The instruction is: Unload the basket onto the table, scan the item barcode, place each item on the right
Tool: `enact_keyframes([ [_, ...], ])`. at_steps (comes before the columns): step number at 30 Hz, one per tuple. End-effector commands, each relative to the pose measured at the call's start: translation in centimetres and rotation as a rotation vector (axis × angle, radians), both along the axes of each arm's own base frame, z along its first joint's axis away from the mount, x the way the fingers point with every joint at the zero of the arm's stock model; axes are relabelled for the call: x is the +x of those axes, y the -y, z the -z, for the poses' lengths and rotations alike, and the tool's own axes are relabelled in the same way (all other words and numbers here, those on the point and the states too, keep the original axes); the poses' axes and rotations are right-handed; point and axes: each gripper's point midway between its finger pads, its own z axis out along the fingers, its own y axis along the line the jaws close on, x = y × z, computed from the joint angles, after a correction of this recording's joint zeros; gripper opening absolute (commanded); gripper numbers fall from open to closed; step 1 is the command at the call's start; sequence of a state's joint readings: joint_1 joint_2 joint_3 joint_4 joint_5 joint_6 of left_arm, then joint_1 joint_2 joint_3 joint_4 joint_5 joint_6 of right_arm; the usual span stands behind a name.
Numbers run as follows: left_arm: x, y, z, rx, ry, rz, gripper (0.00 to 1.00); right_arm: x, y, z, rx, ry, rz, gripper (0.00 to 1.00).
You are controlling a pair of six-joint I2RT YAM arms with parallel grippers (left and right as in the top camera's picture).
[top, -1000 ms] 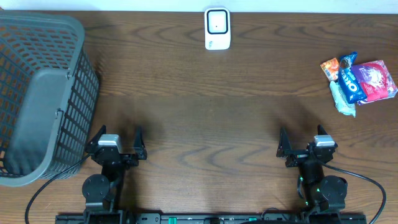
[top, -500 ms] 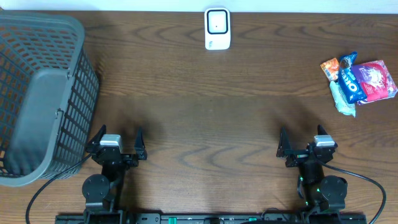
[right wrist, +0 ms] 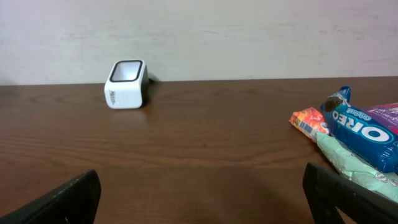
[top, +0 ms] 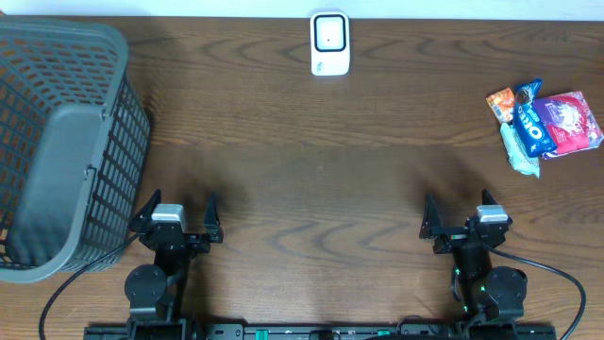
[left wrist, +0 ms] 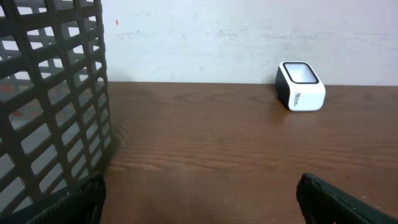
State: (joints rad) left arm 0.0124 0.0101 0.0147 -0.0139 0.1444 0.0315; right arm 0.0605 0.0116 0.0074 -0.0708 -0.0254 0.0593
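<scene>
A white barcode scanner [top: 329, 42] with a dark window stands at the back middle of the table, also visible as the scanner [left wrist: 300, 87] and the scanner [right wrist: 126, 85] in the wrist views. Snack items lie at the far right: a blue Oreo pack [top: 530, 118], a pink packet [top: 573, 123], an orange packet [top: 501, 101] and a pale green packet [top: 519, 149]. The Oreo pack [right wrist: 367, 132] lies ahead and right of my right gripper [top: 460, 212]. My left gripper [top: 179, 210] sits near the front edge. Both stand open and empty, far from the items.
A large grey plastic basket [top: 57, 142] fills the left side, and its lattice wall [left wrist: 56, 99] stands close to the left gripper's left finger. Brown wooden table [top: 311, 179] runs between the arms and the scanner. A white wall lies behind.
</scene>
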Motion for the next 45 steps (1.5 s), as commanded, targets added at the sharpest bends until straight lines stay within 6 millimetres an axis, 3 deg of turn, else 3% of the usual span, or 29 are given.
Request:
enact_keyframes([
  [1,-0.16,0.56,1.38,0.011,-0.044,0.036,0.98,-0.03,0.01,0.07,-0.009,0.000,0.002,0.99],
  [45,-0.16,0.56,1.38,0.011,-0.044,0.036,0.98,0.03,0.96,0.08,-0.114,0.006,0.035,0.99],
])
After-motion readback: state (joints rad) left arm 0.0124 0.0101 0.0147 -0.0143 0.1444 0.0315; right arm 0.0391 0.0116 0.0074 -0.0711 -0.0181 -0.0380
